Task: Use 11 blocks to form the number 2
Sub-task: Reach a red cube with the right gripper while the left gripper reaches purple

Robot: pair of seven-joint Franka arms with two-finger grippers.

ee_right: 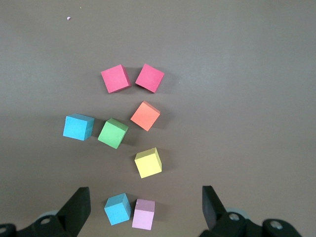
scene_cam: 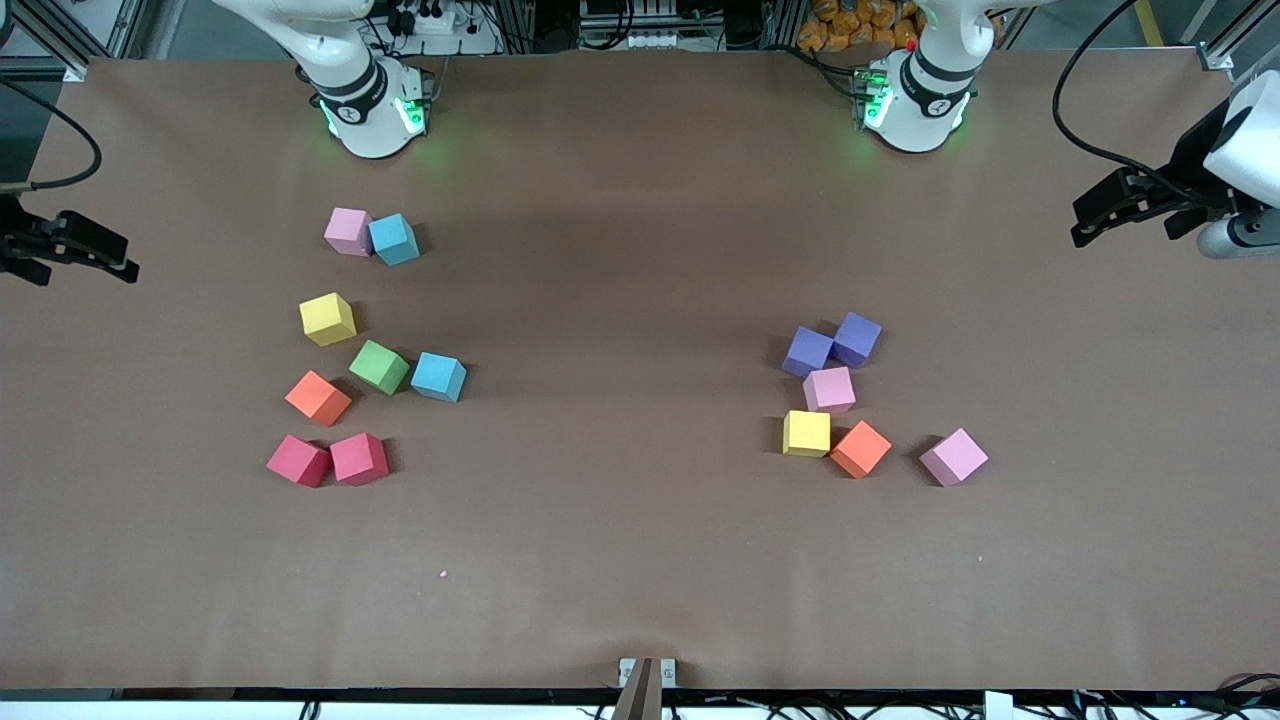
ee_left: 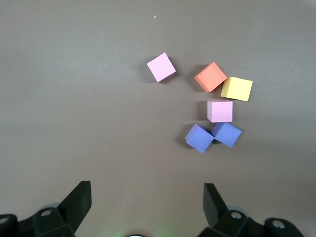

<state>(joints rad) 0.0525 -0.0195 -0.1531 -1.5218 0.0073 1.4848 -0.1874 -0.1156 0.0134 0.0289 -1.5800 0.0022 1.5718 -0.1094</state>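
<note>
Fourteen blocks on table (scene_cam: 640,560), none stacked, no digit formed.

Right arm's end, eight: two red (scene_cam: 299,461) (scene_cam: 359,458) touching, nearest front camera; one orange (scene_cam: 318,398); one green (scene_cam: 379,367) beside a blue (scene_cam: 439,377); one yellow (scene_cam: 327,319); one pink (scene_cam: 348,231) touching second blue (scene_cam: 394,239), nearest bases.

Left arm's end, six: two purple (scene_cam: 807,351) (scene_cam: 857,339) touching; pink (scene_cam: 829,389); yellow (scene_cam: 806,433) against orange (scene_cam: 860,449); third pink (scene_cam: 953,456) apart (lone outlier).

Left gripper (ee_left: 145,197) high over table edge, fingers spread, empty. Right gripper (ee_right: 144,200) likewise, spread, empty.

Brown table (scene_cam: 640,560), scattered blocks (scene_cam: 380,367)
</note>
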